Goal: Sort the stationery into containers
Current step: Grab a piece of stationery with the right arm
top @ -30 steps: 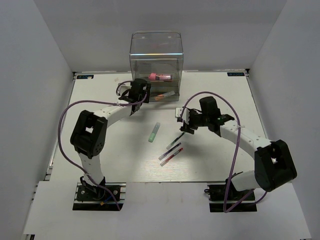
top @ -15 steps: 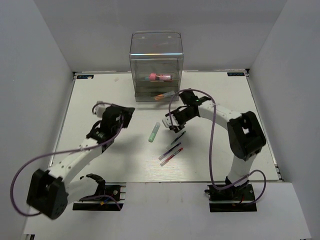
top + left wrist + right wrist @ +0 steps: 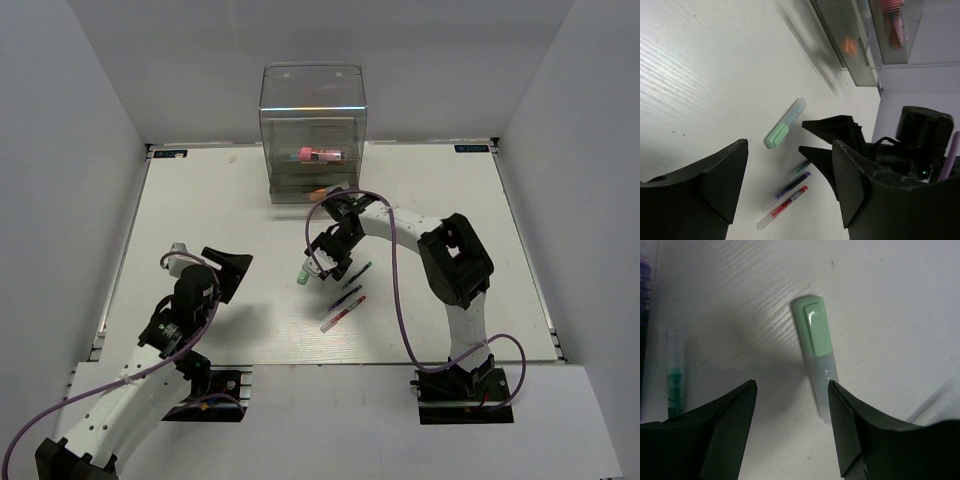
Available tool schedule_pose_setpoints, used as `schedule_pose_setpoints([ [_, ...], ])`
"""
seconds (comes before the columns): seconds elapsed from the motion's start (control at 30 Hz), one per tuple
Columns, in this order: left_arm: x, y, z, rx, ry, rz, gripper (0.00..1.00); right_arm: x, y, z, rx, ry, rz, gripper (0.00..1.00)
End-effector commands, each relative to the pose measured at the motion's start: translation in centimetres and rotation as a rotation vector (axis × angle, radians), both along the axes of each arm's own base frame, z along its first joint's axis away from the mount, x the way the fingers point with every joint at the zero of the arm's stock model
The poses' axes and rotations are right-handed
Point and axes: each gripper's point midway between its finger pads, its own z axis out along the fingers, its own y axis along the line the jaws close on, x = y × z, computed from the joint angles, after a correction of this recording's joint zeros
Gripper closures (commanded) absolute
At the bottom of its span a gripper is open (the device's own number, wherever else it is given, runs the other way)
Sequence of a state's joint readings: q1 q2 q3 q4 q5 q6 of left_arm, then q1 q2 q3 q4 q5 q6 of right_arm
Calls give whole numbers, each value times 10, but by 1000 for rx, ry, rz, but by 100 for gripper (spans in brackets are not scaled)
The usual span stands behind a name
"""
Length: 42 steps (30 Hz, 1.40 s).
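A green marker (image 3: 304, 274) lies mid-table, and my right gripper (image 3: 322, 262) hovers just over it. In the right wrist view that gripper (image 3: 792, 386) is open, and the green marker (image 3: 817, 355) runs down to its right finger with nothing gripped. A green-tipped pen (image 3: 358, 272), a dark pen (image 3: 345, 298) and a red pen (image 3: 342, 313) lie to the right. The clear cabinet (image 3: 313, 110) at the back holds a pink marker (image 3: 320, 155), and an orange marker (image 3: 320, 190) lies in a drawer. My left gripper (image 3: 205, 258) is open and empty at the near left.
In the left wrist view, the green marker (image 3: 785, 130) and the dark pen (image 3: 787, 189) and red pen (image 3: 782, 207) lie ahead of the open fingers (image 3: 725, 175), with the right gripper (image 3: 832, 140) beside them. White walls enclose the table (image 3: 200, 200).
My left arm has drawn back from the cabinet to the near left. My right arm has moved a little left and down to the green marker.
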State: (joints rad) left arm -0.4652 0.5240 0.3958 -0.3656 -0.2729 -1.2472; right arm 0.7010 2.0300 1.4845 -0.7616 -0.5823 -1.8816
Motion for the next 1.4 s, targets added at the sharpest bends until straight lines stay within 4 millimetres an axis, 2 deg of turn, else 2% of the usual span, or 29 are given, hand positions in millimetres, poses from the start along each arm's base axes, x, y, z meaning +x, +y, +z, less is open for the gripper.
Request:
schedule_pose_setpoints([
  [0.0,-12,7,-22,51,57,-8,22,10,-2,1,-24,-67,4,33],
  [0.07,-13,8,-24,50,56,-8,22,9,-1,-1,-27,-86,5,32],
  [0.23,-15,6,-34,60,87,-18,22,24,14,6,-2,-118,-13,32],
  [0.27,-12,5,-27,51,69,-18,22,25,13,4,-8,-128,-2,32],
  [0.47,-12,1,-31,48,84,-34,22,28,19,-10,-37,-165,60,33],
  [0.67,-13,3,-30,52,82,-26,22,33,17,-23,-88,-179,133,36],
  [0.8,-13,3,-30,52,82,-26,22,29,8,-38,-165,-168,228,38],
  [0.83,-13,3,-30,52,82,-26,22,30,8,-34,-177,-172,251,40],
  [0.87,-13,3,-30,52,82,-26,22,24,1,-36,-212,-149,269,42],
  [0.9,-13,3,-30,52,82,-26,22,27,5,-40,-221,-151,285,42],
  [1.07,-15,9,-34,70,96,-9,22,12,-21,-53,-343,-109,363,48],
  [1.2,-18,10,-36,68,93,-9,22,-3,-33,-61,-388,-57,370,63],
  [1.23,-18,10,-36,68,93,-9,22,-6,-35,-61,-399,-38,355,71],
  [1.37,-16,9,-34,64,85,-9,22,-25,-51,-64,-420,17,328,81],
])
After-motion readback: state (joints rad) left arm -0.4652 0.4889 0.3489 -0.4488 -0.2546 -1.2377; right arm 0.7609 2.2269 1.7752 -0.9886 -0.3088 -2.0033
